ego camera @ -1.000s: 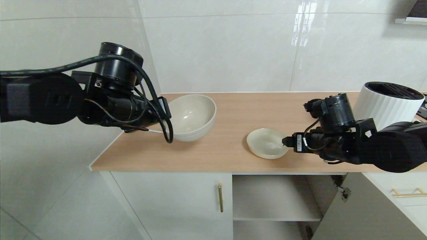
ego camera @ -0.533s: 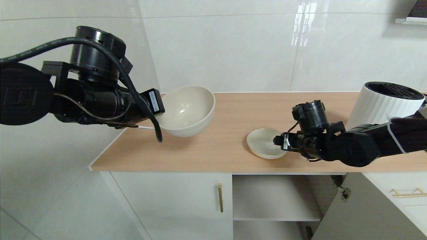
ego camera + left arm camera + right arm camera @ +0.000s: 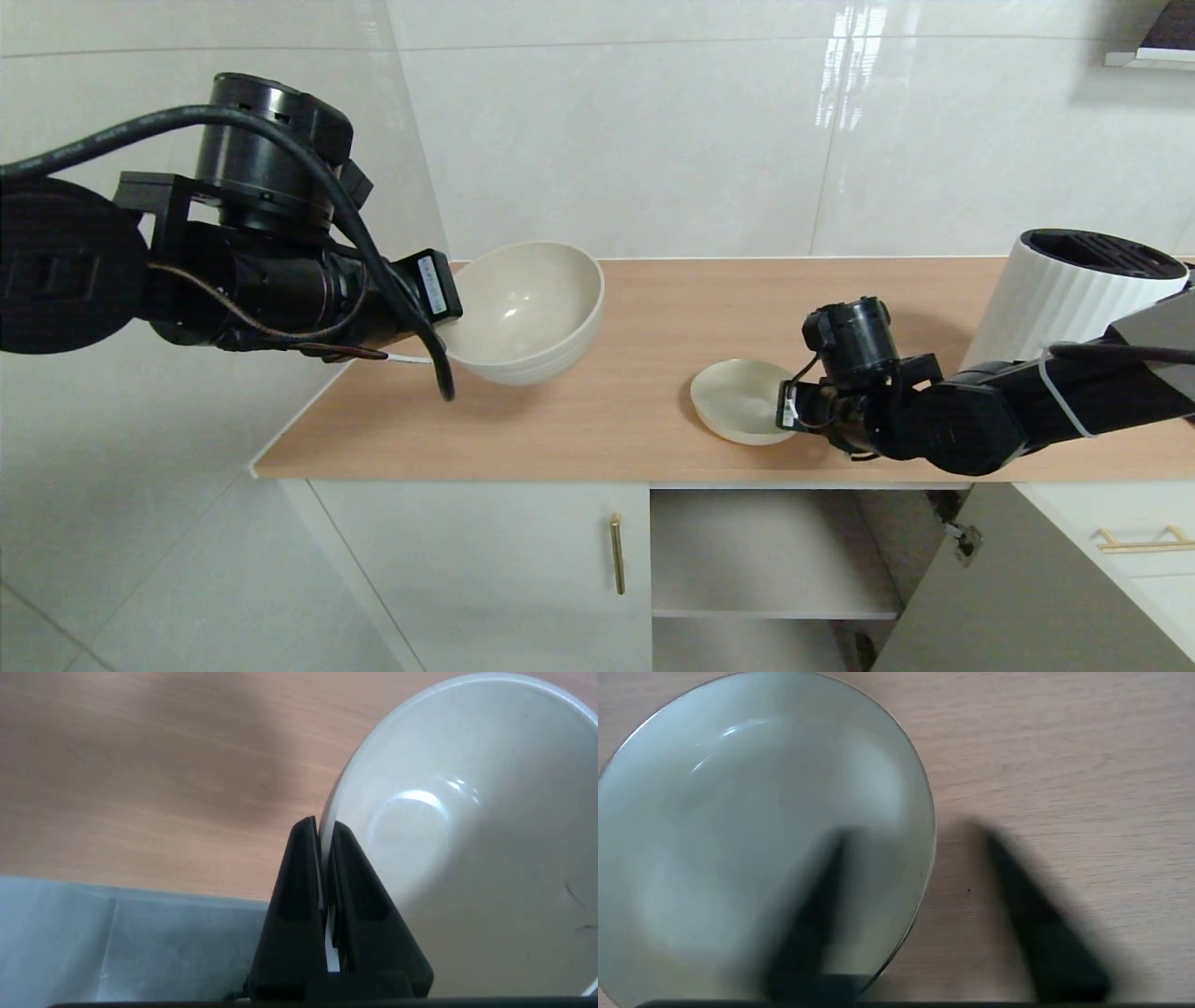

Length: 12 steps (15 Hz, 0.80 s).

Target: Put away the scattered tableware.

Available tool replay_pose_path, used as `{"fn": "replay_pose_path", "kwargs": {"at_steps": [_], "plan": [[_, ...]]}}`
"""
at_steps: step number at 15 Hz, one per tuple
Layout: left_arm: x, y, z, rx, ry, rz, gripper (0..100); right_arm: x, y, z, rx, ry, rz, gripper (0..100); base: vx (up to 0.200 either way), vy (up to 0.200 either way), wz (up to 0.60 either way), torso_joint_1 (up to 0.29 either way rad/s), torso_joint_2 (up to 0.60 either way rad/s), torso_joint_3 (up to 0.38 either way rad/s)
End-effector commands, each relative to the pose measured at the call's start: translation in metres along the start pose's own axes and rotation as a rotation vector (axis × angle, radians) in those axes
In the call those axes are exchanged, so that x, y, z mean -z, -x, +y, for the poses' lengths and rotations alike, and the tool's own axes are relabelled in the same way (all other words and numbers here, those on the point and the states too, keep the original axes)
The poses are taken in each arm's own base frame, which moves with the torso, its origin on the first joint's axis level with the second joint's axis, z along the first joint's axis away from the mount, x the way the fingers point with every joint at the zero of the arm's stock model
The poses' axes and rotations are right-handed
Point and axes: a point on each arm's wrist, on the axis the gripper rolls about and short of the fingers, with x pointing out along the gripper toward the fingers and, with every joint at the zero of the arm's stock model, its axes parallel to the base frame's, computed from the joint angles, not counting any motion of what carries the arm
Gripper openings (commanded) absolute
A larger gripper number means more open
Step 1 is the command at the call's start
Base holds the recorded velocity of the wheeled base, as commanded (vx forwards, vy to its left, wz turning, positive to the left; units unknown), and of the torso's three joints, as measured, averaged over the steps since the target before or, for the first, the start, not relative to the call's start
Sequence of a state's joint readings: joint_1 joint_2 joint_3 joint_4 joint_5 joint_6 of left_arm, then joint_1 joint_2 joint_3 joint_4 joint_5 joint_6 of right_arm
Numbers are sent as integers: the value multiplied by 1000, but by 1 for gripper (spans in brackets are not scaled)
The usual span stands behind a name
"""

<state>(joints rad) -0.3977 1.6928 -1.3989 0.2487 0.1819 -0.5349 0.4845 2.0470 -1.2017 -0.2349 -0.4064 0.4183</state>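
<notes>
A large cream bowl (image 3: 527,313) hangs tilted just above the wooden counter (image 3: 644,327) at its left end. My left gripper (image 3: 448,308) is shut on the bowl's near rim. In the left wrist view its fingers (image 3: 322,835) pinch the rim of the bowl (image 3: 467,840). A small shallow cream dish (image 3: 742,399) lies on the counter near the front edge. My right gripper (image 3: 789,411) is at the dish's right rim and open. In the right wrist view the gripper (image 3: 913,845) straddles the rim of the dish (image 3: 757,831), one finger over the inside and one over the counter.
A white ribbed cylinder (image 3: 1083,289) stands at the counter's right end behind my right arm. Below the counter an open cabinet bay with a shelf (image 3: 766,611) sits under the dish. Next to it is a closed door with a gold handle (image 3: 617,553). A tiled wall backs the counter.
My left gripper has lifted the large bowl off the counter, then held still. My right arm has dropped lower and its gripper has come down onto the small dish's rim.
</notes>
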Motion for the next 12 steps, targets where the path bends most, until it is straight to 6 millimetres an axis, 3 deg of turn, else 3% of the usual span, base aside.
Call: {"fn": "replay_pose_path", "kwargs": {"at_steps": [1, 4, 7, 9, 12], "plan": [[0, 1, 0, 0, 1, -3, 0, 1, 1, -1, 2, 1, 2, 0, 0, 0, 0, 0, 0, 0], [0, 2, 0, -5, -3, -6, 0, -9, 21, -6, -11, -10, -28, 0, 0, 0, 0, 0, 0, 0], [-2, 11, 1, 0, -4, -20, 0, -31, 79, -9, -90, -26, -102, 0, 0, 0, 0, 0, 0, 0], [2, 22, 6, -1, -6, -19, 0, -35, 116, -18, -101, 18, -82, 0, 0, 0, 0, 0, 0, 0], [20, 41, 14, 6, -105, 12, 0, -22, 158, -28, -141, 45, -97, 0, 0, 0, 0, 0, 0, 0]]}}
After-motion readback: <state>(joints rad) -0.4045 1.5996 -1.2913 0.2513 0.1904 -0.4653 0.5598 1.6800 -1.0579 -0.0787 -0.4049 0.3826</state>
